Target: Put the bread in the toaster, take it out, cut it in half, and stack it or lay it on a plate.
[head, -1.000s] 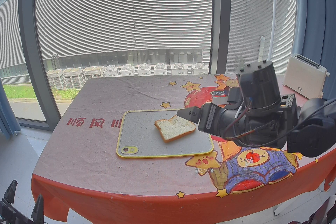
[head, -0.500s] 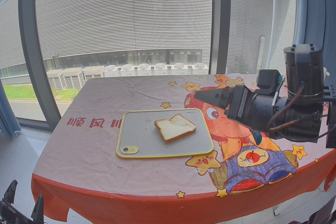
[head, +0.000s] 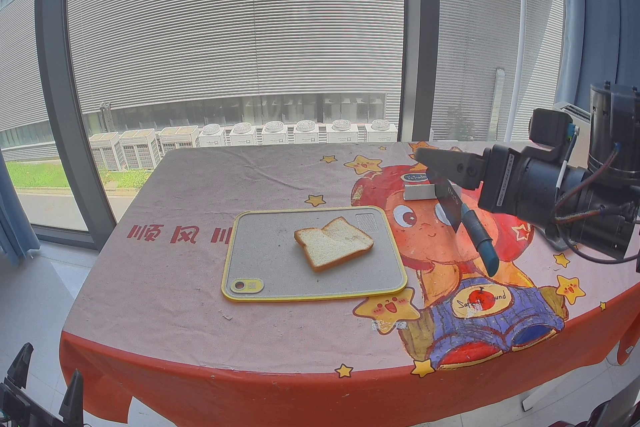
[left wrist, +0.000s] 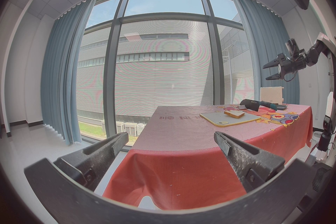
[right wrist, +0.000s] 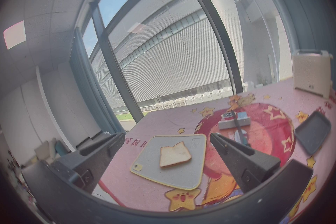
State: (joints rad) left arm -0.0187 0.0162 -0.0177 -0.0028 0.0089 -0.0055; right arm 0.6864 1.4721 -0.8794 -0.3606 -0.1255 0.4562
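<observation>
A slice of bread (head: 333,243) lies flat on the grey, yellow-rimmed cutting board (head: 267,248) in the middle of the table. My right gripper (head: 433,160) hangs open and empty above the table, to the right of the board and apart from the bread. From the right wrist view the bread (right wrist: 175,154) lies on the board (right wrist: 154,161), with the white toaster (right wrist: 311,72) at the far right corner and a dark plate (right wrist: 312,132) in front of it. My left gripper (left wrist: 170,135) is open, low off the table's front left corner.
A knife with a blue handle (head: 475,231) leans on a small holder (head: 419,191) just right of the board, under my right gripper. An orange cloth covers the table (head: 167,288), which is bare at the left. A window wall stands behind.
My right arm has drawn back from beside the bread, to the right and upward, uncovering the knife. The bread and board have not moved.
</observation>
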